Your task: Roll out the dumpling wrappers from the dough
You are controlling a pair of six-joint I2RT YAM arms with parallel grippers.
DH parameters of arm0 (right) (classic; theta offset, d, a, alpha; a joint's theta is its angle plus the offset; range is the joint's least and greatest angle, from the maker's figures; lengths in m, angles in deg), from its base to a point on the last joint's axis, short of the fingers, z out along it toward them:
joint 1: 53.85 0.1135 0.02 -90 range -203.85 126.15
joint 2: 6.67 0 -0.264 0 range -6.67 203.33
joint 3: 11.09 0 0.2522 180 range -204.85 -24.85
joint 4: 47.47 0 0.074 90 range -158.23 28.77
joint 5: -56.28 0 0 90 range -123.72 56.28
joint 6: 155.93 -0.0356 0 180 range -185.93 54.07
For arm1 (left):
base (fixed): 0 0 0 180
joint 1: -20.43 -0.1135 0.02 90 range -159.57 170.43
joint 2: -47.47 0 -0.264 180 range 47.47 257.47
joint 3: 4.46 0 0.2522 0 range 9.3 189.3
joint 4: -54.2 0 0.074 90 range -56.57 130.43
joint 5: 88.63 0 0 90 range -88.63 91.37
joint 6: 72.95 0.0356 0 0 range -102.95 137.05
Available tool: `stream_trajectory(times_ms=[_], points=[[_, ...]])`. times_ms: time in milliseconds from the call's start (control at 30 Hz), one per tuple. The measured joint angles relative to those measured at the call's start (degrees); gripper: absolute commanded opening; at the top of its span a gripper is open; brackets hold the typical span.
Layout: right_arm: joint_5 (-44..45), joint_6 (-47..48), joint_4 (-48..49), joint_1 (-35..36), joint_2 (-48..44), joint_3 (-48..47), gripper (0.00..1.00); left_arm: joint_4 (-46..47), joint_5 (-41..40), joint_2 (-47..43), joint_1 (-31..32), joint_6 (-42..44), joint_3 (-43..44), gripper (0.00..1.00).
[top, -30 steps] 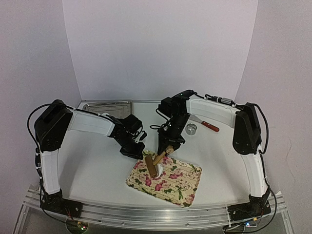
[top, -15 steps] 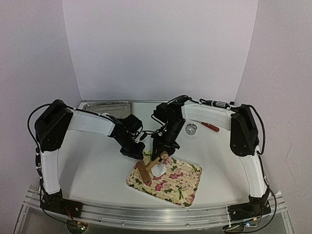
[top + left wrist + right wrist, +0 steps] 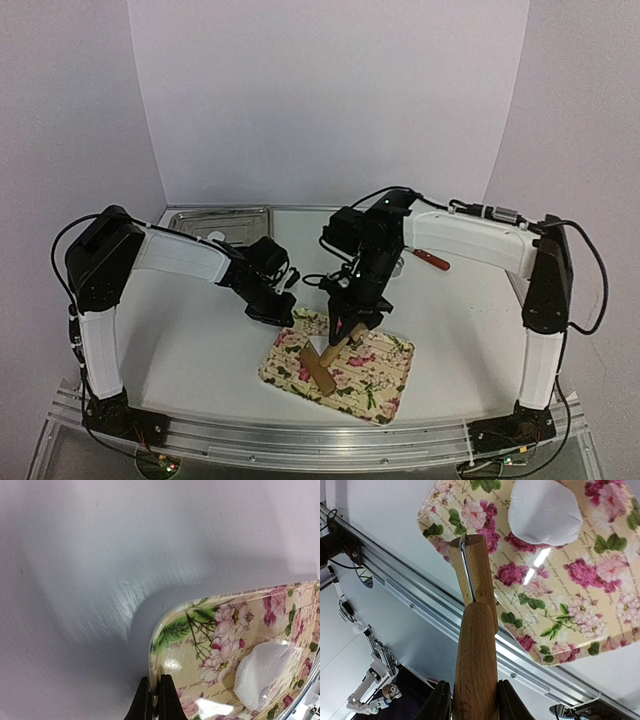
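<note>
1. At the far left of the table (image 3: 190, 340) we see a metal tray (image 3: 220, 218) lying against the back wall, well apart from both grippers.
2. The left gripper (image 3: 283, 312) reaches down to the far-left corner of the floral tray (image 3: 385, 390). In the left wrist view, the left gripper (image 3: 152, 706) has its fingers pressed together on the floral tray (image 3: 172, 630), with only the thin rim between them.
3. The dough piece (image 3: 262, 672) lies flat inside the floral tray near that pinched corner. It is white, rounded, and a little pointed on one side. From above, the right gripper seems to cover most of it.
4. The rolling pin (image 3: 322, 368) slants across the tray's near-left part. From the right wrist we see the rolling pin (image 3: 475, 630) with its roller end down on the floral tray (image 3: 580, 605), just beside the dough piece (image 3: 545, 510). We cannot tell whether the two touch.
5. The right gripper (image 3: 350, 322) hangs over the far edge of the tray. The right gripper (image 3: 475, 700) has a finger clamped on each side of the pin's wooden handle.
6. Farther right, behind the right arm, a red-handled knife (image 3: 432, 260) lies on the table.
</note>
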Motion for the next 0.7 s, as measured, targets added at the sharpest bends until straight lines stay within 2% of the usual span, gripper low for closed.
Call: stream_trajectory(times_ms=[200, 333, 533, 700], points=[[2.55, -3.31, -1.66, -3.66, -9.79, 2.34, 0.00, 0.45, 0.04, -1.51, -0.04, -0.14, -1.66, 0.22], [4.03, -3.66, -2.04, -7.40, -8.42, 1.62, 0.00, 0.43, 0.08, -3.25, -0.04, -0.31, -1.84, 0.32], [4.56, -3.62, 0.12, -8.47, 0.89, -1.88, 0.00, 0.40, 0.17, -5.15, -0.04, -0.40, -1.89, 0.33], [4.10, -3.58, 1.11, -9.02, 4.37, -2.38, 0.00, -0.08, 0.10, -5.15, -0.04, -0.55, -2.95, 0.33]])
